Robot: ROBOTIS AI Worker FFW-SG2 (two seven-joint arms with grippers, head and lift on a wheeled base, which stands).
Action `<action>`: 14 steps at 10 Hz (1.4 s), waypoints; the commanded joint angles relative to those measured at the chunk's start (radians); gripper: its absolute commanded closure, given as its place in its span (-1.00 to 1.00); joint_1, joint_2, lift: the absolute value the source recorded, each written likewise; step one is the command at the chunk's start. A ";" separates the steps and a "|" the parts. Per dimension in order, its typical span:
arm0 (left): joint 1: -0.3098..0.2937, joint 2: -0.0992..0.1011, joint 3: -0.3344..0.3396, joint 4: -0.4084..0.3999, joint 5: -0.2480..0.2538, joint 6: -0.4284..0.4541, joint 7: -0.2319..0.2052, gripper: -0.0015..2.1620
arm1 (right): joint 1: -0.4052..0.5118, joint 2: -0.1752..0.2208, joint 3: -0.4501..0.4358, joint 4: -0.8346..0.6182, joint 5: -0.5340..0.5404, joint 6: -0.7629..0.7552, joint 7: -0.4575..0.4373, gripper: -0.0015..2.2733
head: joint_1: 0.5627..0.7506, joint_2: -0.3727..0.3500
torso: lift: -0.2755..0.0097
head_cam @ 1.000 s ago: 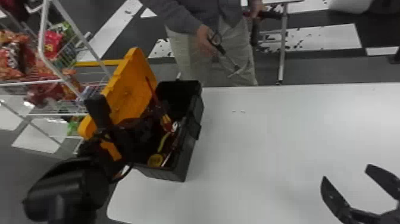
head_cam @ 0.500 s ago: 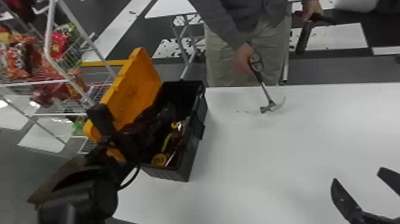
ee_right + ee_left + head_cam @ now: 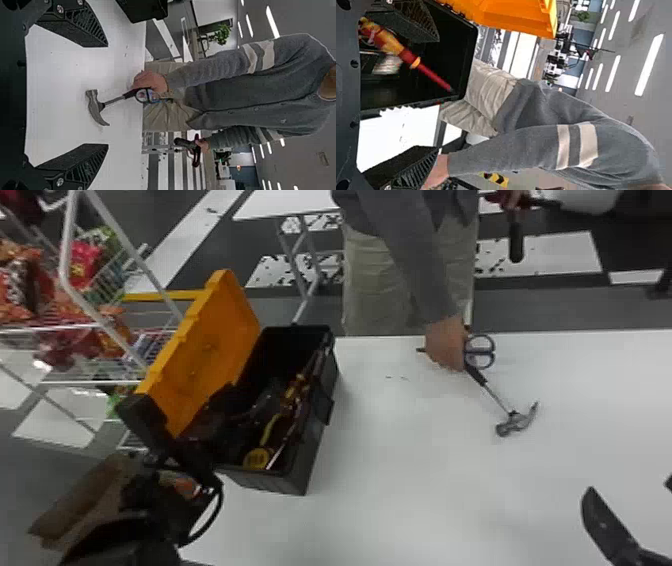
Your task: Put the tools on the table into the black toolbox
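Observation:
My left gripper (image 3: 175, 440) is over the near left part of the black toolbox (image 3: 312, 445), whose orange lid (image 3: 205, 350) stands raised. In the left wrist view, the left gripper (image 3: 415, 99) is open, and a red-and-yellow screwdriver (image 3: 407, 55) lies in the box. My right gripper (image 3: 630, 510) is at the table's near right; in the right wrist view the right gripper (image 3: 105, 95) is open with nothing gripped. A person's hand (image 3: 445, 340) holds a hammer (image 3: 517, 420) and scissors (image 3: 480, 352) over the table's far side. A yellow tape measure (image 3: 257, 459) sits in the box.
The white table (image 3: 425, 490) extends right of the toolbox. A wire rack (image 3: 85, 380) with snack bags stands at the left. Below it, near my left arm, is a brown cardboard piece (image 3: 80, 500). The person's other hand (image 3: 515, 199) holds a dark tool away from the table.
The person's hand with the hammer and scissors has come rightward and in over the table. My left arm has shifted slightly, and the brown piece beside it has come into view.

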 commanded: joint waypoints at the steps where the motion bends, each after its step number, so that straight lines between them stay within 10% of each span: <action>1: 0.064 -0.019 -0.013 -0.015 0.012 -0.091 -0.008 -0.98 | 0.016 0.005 -0.033 -0.001 -0.030 -0.033 0.003 -0.89 | 0.41 0.87 | 0.41; 4: 0.167 -0.045 -0.072 0.002 0.012 -0.272 -0.003 -0.98 | 0.030 0.023 -0.091 0.005 -0.089 -0.082 0.026 -0.89 | 0.41 0.71 | 0.41; 11: 0.295 -0.039 -0.224 0.176 -0.050 -0.805 0.038 -0.98 | 0.047 0.023 -0.202 0.048 -0.180 -0.122 0.083 -0.89 | 0.41 0.33 | 0.41; 14: 0.311 -0.036 -0.257 0.224 -0.084 -0.861 0.060 -0.98 | 0.047 0.023 -0.209 0.071 -0.188 -0.140 0.086 -0.89 | 0.41 0.25 | 0.41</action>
